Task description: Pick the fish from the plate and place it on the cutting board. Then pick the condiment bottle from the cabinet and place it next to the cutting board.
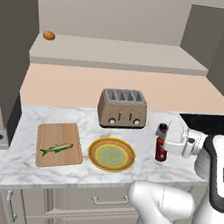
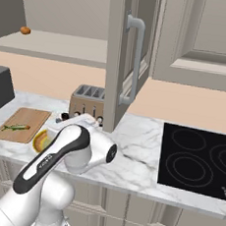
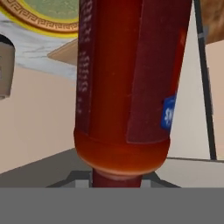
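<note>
The fish (image 1: 56, 148) lies crosswise on the cutting board (image 1: 56, 130) at the counter's left. Right of the board sits the plate (image 1: 94, 153), with nothing on it. The dark red condiment bottle (image 1: 161, 147) stands upright to the right of the plate, and my gripper (image 1: 164, 139) reaches in from the right and is shut on its upper part. The bottle (image 3: 122, 87) looms large in the hand view, the fingertips showing on either side of its neck, with the plate's rim (image 3: 39, 24) behind it. Whether the bottle's base touches the counter I cannot tell. The cabinet (image 1: 117, 51) recess is above and behind.
A toaster (image 1: 122, 108) stands behind the plate. A small orange round thing (image 1: 49, 35) sits at the left of the cabinet ledge. An open cabinet door (image 2: 123, 57) hangs above the counter, and a black cooktop (image 2: 199, 158) lies to the right.
</note>
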{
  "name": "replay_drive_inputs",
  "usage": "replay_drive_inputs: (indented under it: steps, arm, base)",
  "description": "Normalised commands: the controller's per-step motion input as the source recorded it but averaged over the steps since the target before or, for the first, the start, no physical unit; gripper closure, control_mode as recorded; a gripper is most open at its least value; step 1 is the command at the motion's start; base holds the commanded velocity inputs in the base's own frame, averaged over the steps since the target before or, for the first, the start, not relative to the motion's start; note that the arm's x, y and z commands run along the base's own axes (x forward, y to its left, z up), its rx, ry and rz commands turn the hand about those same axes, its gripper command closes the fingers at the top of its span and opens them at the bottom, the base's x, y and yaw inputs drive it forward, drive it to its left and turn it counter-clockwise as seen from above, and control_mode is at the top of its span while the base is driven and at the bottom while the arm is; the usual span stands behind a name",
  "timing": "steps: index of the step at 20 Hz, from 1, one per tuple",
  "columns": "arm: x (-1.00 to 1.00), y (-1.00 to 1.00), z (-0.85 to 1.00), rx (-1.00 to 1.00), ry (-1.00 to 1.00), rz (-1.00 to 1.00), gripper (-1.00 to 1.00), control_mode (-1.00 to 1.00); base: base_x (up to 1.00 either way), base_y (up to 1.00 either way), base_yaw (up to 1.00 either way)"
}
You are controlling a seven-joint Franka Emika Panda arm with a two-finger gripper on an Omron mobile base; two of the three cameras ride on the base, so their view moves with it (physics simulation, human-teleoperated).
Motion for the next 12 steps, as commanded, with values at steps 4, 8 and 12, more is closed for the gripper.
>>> replay_drive_inputs:
  steps: [4, 8, 12]
  arm:
    - [0.00, -0.18, -0.04, 0.00, -0.11, 0.03, 1.00, -1.00]
    - [0.00, -0.16, -0.05, 0.00, -0.11, 0.04, 1.00, -1.00]
    - [0.00, -0.16, -0.04, 0.00, -0.06, 0.05, 1.00, -1.00]
  base:
    - [0.00, 0.00, 0.00]
    - [0.00, 0.00, 0.00]
    - [0.00, 0.00, 0.00]
